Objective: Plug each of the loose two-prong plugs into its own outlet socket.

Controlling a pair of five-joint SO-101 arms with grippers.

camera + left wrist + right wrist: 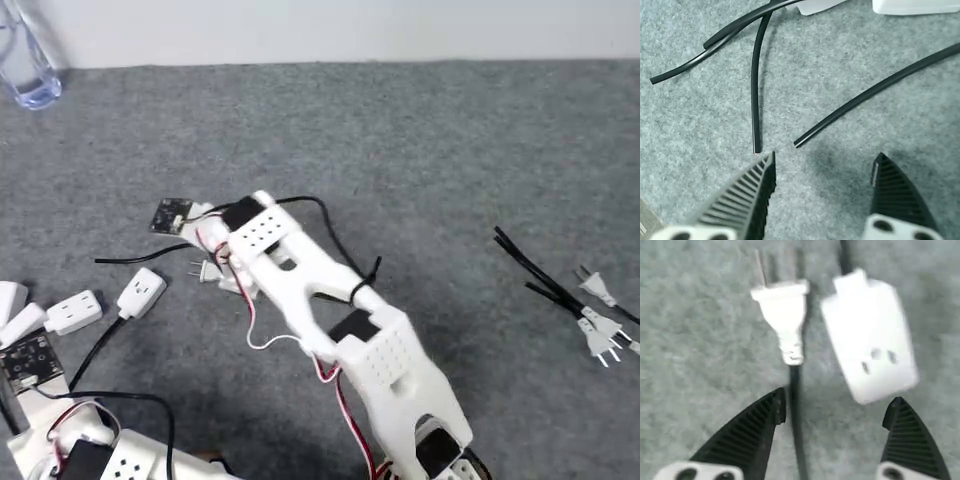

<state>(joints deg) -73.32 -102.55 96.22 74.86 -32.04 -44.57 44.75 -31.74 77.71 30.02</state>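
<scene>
Ridged right fingers (757,422) spread over white plug (782,310) beside boxy socket (870,340) | left fingers (747,195) spread over black cables (756,90)

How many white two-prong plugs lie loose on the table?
4 plugs: one by the right gripper, beside an outlet socket; three clustered at the high view's right edge. Others may hide beneath the arm.

In the high view, the right arm (390,370) hides the cord of the plug (208,270) at its tip; the lower edge cuts off the left arm (110,460). The far plugs (600,325) are clear enough to count. The right wrist view shows the outlet socket (870,350) blurred. The left wrist view's edge crops two white bodies (915,6).
</scene>
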